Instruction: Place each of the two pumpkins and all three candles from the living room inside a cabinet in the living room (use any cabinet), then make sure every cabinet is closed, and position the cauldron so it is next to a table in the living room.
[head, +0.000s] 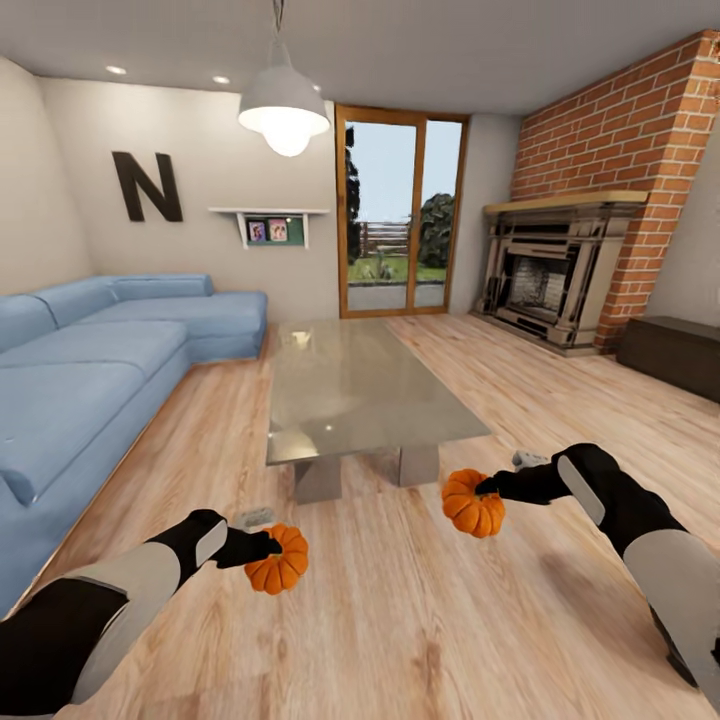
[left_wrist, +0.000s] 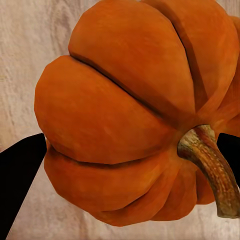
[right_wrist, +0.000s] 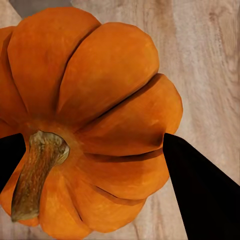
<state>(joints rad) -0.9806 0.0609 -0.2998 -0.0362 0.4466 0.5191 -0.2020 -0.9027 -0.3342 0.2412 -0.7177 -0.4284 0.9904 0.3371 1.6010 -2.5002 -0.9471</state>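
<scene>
With the left gripper (head: 262, 548) clamping one pumpkin (head: 279, 559) and the right gripper (head: 487, 488) the other pumpkin (head: 473, 503) above the floor beside the table (head: 350, 385), carry both level toward the cabinet (head: 672, 352).

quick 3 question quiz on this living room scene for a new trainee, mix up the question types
1. True or false: each gripper holds a pumpkin above the wooden floor.
2. Which piece stands nearest ahead of the held pumpkins? A) glass table B) fireplace C) sofa
3. Fill in: the low dark cabinet stands at the robot's ____ side, by the brick wall.

Key
1. True: left gripper on the left pumpkin, right gripper on the right pumpkin.
2. A
3. right
</scene>
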